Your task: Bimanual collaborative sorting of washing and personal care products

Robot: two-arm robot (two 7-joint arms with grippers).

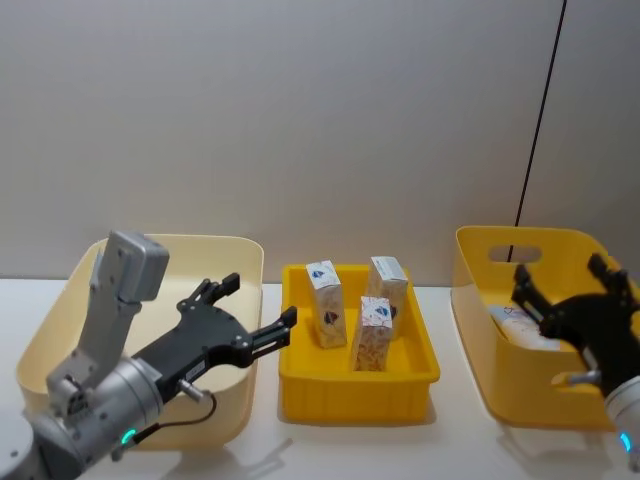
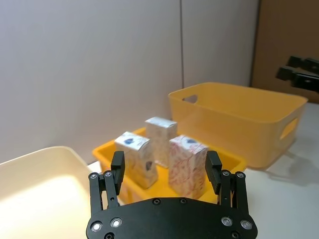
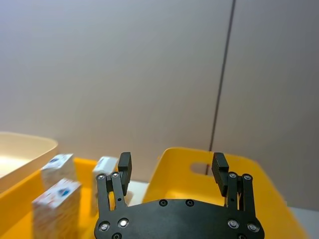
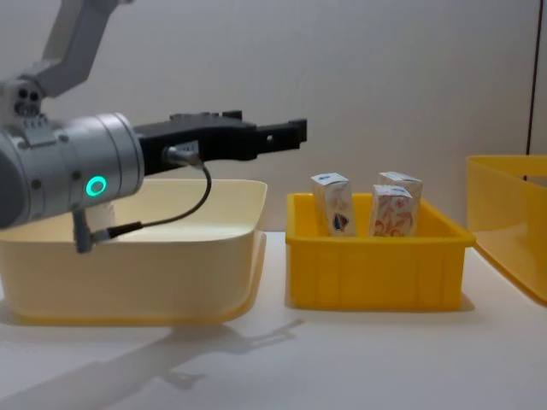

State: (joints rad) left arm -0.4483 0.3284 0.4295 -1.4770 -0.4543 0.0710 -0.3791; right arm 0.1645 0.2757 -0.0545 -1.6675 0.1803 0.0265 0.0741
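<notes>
Head view. At lower left, left gripper (image 1: 260,300), fingers spread wide and holding nothing, over the right-hand rim of the cream bin (image 1: 170,241), tips pointing toward the centre. In the middle, yellow tray (image 1: 355,396) on the white table (image 1: 450,450), with three small cartons (image 1: 373,333) standing upright inside: two toward the back, one in front and just beside them. At right, big yellow bin (image 1: 478,300) with a handle slot in its far wall. At the lower right edge, right gripper (image 1: 560,268), fingers spread and empty, above that bin. Behind it, on the bin floor, a pale tube (image 1: 514,324) lying flat and partly hidden.

Left wrist view. Along the bottom edge, both black fingers far apart, nothing between them. Beyond them, at centre, the cartons in the yellow tray. At upper right, the big yellow bin, with the right gripper at the far right edge. At lower left, the cream bin.

Right wrist view. Along the bottom, both fingers wide apart and empty. Past them, at lower centre and right, the big yellow bin. At lower left, the cartons and the yellow tray.

Chest view. From the left edge, left gripper stretched level above the cream bin. Right of centre, the cartons upright in the yellow tray. At the right edge, a corner of the big yellow bin.
</notes>
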